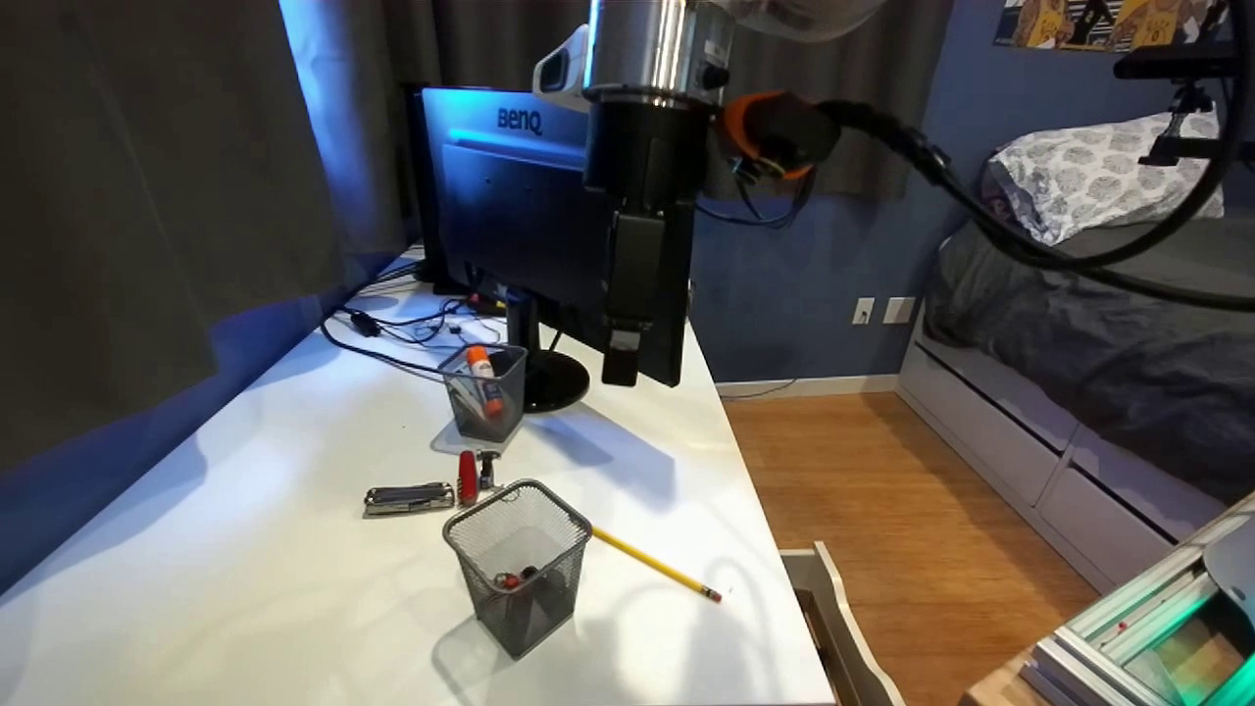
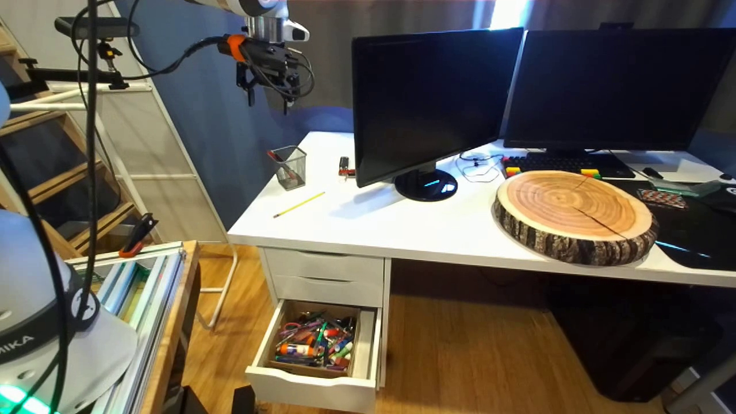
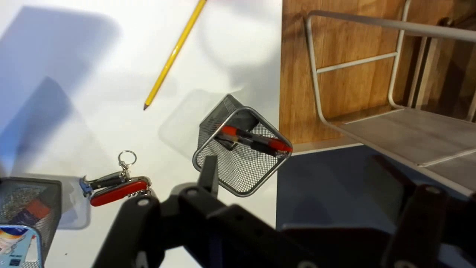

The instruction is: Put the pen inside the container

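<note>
The container, a black wire-mesh cup [image 1: 534, 613], stands upright on the white desk. It also shows in an exterior view [image 2: 299, 161] and the wrist view [image 3: 241, 169]. The slim black pen [image 3: 260, 147] is inside it, leaning against a corner beside a red-and-black pen [image 3: 273, 142]. In an exterior view, dark and red pen ends [image 2: 273, 155] show at the cup's rim. My gripper [image 2: 268, 107] is open and empty, high above the desk; it also shows in an exterior view [image 1: 623, 358]. In the wrist view the open fingers [image 3: 303, 167] have nothing between them.
A yellow pencil [image 1: 657, 563] lies near the cup. A red pocket knife [image 1: 468, 478] and a silver multitool [image 1: 410, 498] lie behind it. Another mesh cup [image 1: 480, 417] holds a glue stick. A monitor [image 2: 431, 103] stands beside. An open drawer [image 2: 313, 388] holds pens.
</note>
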{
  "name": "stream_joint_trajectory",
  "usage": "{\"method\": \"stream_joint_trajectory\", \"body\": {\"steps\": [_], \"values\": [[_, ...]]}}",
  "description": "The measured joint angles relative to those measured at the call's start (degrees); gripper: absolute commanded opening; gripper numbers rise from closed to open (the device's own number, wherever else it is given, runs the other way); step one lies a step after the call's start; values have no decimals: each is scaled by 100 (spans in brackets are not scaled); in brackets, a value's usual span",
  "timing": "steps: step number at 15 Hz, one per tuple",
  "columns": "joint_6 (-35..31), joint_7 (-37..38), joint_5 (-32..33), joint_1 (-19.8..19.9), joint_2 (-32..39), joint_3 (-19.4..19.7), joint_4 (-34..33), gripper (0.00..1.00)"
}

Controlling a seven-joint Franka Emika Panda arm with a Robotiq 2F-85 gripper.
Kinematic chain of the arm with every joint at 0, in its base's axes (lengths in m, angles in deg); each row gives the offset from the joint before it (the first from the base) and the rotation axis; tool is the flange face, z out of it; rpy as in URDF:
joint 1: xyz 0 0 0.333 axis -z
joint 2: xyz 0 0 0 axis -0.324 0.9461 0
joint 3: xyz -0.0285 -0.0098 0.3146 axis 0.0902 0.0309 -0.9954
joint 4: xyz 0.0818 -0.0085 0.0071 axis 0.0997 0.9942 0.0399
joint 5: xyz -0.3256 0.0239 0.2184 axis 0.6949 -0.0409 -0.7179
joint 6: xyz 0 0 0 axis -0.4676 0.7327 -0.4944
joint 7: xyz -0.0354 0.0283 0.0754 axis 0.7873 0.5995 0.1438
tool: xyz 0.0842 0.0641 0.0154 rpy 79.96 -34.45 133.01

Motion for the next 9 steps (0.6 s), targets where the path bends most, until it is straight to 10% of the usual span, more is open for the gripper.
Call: {"method": "stream_joint_trajectory", "body": {"steps": [9], "values": [[374, 8, -38, -1110, -379, 1092, -313, 100]]}}
